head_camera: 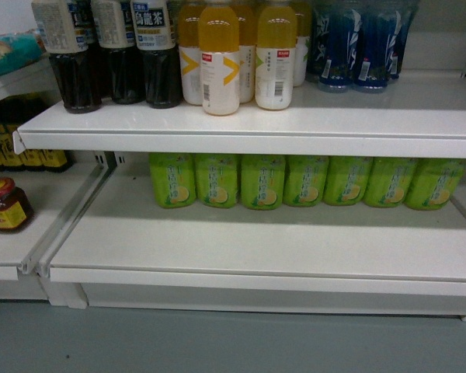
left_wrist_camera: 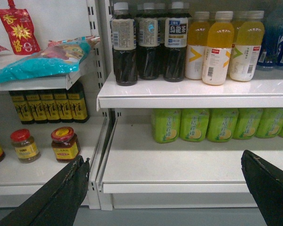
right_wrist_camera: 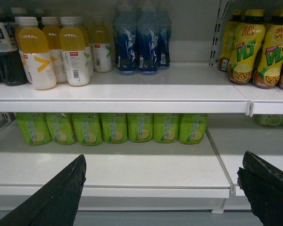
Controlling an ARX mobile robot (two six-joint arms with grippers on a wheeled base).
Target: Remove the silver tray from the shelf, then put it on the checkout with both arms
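Left gripper (left_wrist_camera: 165,188) and right gripper (right_wrist_camera: 162,188) both spread wide, holding nothing.

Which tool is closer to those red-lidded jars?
Left, I'd judge. The left tool faces shelving with the jars just beyond one finger. The right tool faces shelving farther right, jars out of view.

Shop aisle, shelving straight ahead of my hands

White back panel (right_wrist_camera: 193,21) beyond them, grey floor (head_camera: 217,342) below; a neighbouring white rack (left_wrist_camera: 42,174) off past my left hand, even light.
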